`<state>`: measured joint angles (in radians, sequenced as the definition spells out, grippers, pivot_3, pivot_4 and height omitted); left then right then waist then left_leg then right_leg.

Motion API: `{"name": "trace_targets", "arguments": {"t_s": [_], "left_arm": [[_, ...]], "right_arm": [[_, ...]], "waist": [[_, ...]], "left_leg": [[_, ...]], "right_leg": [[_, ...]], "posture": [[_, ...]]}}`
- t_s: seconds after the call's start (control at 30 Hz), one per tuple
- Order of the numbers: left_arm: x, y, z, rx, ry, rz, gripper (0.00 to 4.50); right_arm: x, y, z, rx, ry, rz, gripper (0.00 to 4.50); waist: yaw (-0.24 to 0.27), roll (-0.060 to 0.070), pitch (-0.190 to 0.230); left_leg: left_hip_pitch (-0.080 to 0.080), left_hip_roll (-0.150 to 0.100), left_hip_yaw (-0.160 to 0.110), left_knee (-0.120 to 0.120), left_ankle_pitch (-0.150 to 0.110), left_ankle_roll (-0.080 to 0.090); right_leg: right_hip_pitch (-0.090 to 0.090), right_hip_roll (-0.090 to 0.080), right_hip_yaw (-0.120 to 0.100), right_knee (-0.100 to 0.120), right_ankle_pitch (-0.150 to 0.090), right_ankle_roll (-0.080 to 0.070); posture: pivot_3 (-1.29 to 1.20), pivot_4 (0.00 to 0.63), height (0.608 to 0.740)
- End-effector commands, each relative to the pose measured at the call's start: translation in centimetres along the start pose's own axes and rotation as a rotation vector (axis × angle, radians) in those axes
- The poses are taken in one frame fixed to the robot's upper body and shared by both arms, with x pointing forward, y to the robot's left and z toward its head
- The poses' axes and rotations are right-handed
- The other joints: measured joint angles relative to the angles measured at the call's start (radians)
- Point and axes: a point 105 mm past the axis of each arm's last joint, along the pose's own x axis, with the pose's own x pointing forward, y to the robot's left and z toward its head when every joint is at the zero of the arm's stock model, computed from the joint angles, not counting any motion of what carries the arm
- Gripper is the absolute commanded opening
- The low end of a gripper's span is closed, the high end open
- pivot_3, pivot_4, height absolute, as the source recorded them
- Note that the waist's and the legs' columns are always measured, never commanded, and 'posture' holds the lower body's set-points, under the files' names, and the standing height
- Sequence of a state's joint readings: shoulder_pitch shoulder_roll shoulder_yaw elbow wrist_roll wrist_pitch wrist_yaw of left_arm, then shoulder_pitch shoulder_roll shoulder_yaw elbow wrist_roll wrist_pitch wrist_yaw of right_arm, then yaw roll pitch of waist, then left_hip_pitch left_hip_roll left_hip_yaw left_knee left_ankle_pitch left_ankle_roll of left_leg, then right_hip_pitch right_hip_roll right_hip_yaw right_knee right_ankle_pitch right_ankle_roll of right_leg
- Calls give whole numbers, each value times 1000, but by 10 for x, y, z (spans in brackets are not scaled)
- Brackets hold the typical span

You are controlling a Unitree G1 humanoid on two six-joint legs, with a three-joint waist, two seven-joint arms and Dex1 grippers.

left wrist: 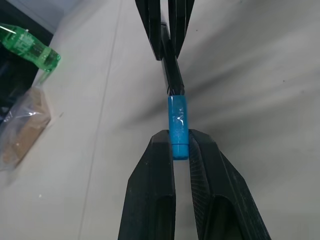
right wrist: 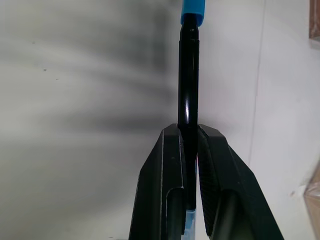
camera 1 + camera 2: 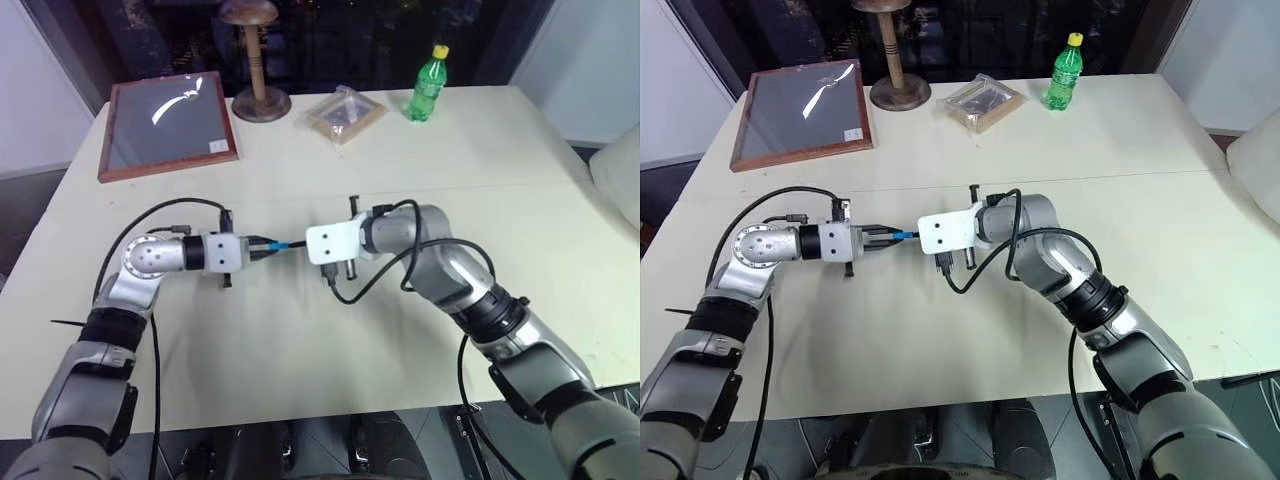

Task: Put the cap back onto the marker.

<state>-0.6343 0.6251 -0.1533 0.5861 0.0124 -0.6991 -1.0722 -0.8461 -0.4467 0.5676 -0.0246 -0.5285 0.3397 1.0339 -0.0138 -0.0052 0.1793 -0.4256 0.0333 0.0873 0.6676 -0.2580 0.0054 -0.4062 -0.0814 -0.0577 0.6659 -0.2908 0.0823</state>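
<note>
- The cap (image 1: 178, 127) is clamped between the fingers of the left gripper (image 1: 181, 150), its far half standing clear beyond the tips.
- The marker (image 2: 188, 90) is clamped in the right gripper (image 2: 190, 132) near its tail, most of the black shaft reaching out ahead of the tips, a bit of light blue seen back between the fingers.
- Both are held in the air over the table (image 3: 300, 340), the two grippers pointed at each other, tip to tip.
- In the left wrist view the marker's front end is seen right at the cap's open mouth; whether it is seated or merely touching cannot be told.
- The cap is judged light, stiff and slick plastic; a pinch across its closed end is right, so the mouth is left free.
- A small tube like this is likely to be squirted out of the pads if the push is off-axis.
- The marker is judged light and rigid, but a grip so far back leaves a long lever, so the tip can be knocked aside.
- A straight, in-line push is called for; a firm snap is probably needed.
- Cap and shaft look lined up, or very nearly so.
</note>
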Motion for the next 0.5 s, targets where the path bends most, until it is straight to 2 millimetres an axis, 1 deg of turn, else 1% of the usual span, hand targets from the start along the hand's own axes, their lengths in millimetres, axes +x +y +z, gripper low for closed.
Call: {"name": "trace_targets", "arguments": {"t_s": [0.03,0.23,0.5], "left_arm": [[2,17,17,87,-69,47,0],[1,12,14,87,-59,20,0],[0,9,1,74,24,14,0]], "right_arm": [[3,-1,19,-67,-54,-1,35],[5,-4,18,-87,-43,-11,35],[5,-7,18,-99,-33,-21,35]], "waist": [[0,0,0],[0,0,0],[0,0,0]], "left_leg": [[0,0,0,0,0,0],[0,0,0,0,0,0],[0,0,0,0,0,0]], "right_leg": [[0,0,0,0,0,0],[0,0,0,0,0,0],[0,0,0,0,0,0]], "posture": [[0,150,740],[0,150,740],[0,150,740]]}}
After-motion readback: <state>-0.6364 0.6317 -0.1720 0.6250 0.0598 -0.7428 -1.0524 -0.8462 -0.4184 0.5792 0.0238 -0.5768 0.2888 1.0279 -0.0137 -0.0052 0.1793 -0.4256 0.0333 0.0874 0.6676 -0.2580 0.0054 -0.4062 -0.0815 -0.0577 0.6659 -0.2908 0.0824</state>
